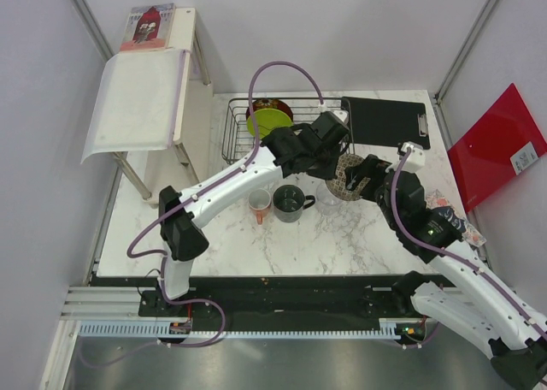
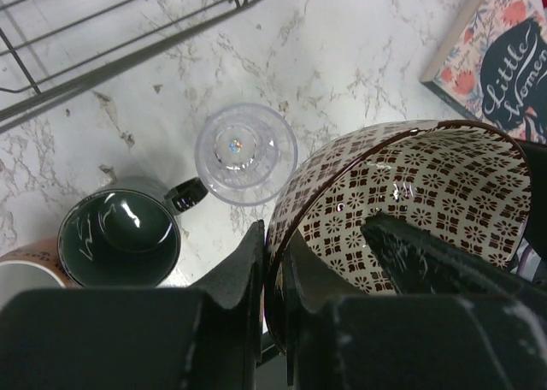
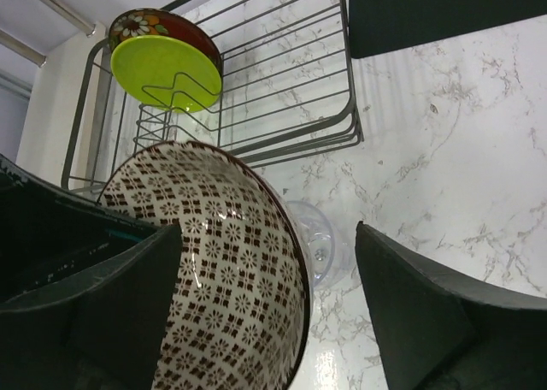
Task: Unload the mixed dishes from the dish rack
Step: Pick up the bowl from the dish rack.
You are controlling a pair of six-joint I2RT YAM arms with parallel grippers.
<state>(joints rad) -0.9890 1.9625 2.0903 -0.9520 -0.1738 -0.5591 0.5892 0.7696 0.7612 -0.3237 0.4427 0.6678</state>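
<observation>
Left gripper (image 2: 312, 227) is clenched on the rim of the brown-patterned cream bowl (image 2: 402, 202): one finger outside the wall, the other inside on the checked lining. The bowl hangs tilted over the marble table (image 1: 342, 245), outside the dish rack (image 1: 244, 138) and near its right front corner.

Right gripper (image 3: 267, 236) is spread wide, with one finger on either side of the same bowl (image 3: 214, 262). Cannot tell whether either finger touches it. In the top view both grippers meet at the bowl (image 1: 349, 178), left gripper (image 1: 335, 161) from the rack side and right gripper (image 1: 363, 176) from the other.

On the table:
- Clear glass (image 2: 246, 150) stands upright just beside the bowl.
- Dark grey mug (image 2: 120, 236) stands upright near the glass, handle toward it.
- Orange-red cup (image 1: 260, 204) stands just beside the mug, on the far side from the glass.

In the rack: a lime-green plate (image 3: 167, 72) stands on edge between the prongs, with a dark floral bowl (image 3: 149, 22) right behind it.

A black clipboard (image 1: 385, 121) lies flat to the right of the rack. A book (image 2: 504, 65) titled "Little Women" lies on the table past the held bowl.
</observation>
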